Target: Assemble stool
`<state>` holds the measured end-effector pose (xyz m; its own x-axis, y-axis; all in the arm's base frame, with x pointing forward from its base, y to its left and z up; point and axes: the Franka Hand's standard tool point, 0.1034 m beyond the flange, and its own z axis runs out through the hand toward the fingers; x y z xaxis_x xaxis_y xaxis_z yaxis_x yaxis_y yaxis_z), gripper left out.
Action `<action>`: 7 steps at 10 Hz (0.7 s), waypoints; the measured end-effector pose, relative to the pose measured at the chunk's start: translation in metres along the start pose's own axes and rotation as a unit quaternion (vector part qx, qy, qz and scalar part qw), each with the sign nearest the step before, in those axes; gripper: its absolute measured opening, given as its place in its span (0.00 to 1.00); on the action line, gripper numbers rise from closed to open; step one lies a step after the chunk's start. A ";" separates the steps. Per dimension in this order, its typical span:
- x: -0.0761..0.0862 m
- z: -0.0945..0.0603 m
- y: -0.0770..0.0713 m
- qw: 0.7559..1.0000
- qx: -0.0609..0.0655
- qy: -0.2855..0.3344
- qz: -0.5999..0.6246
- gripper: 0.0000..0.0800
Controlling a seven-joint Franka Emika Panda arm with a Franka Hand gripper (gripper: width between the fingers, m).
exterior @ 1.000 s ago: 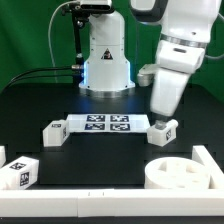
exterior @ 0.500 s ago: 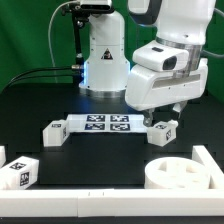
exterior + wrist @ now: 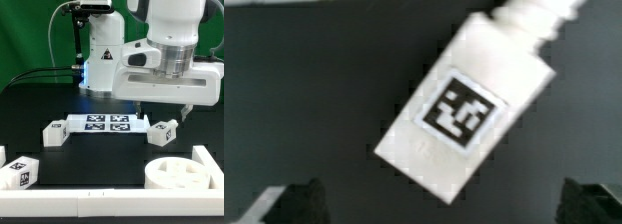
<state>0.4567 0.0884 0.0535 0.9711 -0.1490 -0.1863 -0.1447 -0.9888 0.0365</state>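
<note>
Exterior view, gripper (image 3: 167,117): right of centre, jaws spread full wide, nothing held, poised just above a leg (image 3: 163,131).
Exterior view, stool pieces: seat (image 3: 180,172) lower right; second leg (image 3: 53,132) left of the marker board (image 3: 107,124); third leg (image 3: 18,172) lower left; none joined.
Wrist view, leg (image 3: 464,105): skew to the line between the fingertips (image 3: 295,200), clear of both.
Risk: probable corner pinch, with the leg twisting or slipping free, if closed without squaring the wrist first.
</note>
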 end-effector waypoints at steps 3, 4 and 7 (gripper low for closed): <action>-0.002 0.001 -0.003 0.999 0.002 -0.002 0.042 0.81; 0.001 0.004 0.000 0.997 0.031 -0.021 0.070 0.81; 0.008 0.009 0.008 0.981 0.094 -0.105 0.132 0.81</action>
<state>0.4611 0.0790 0.0431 0.8373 -0.3797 -0.3934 -0.4378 -0.8966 -0.0666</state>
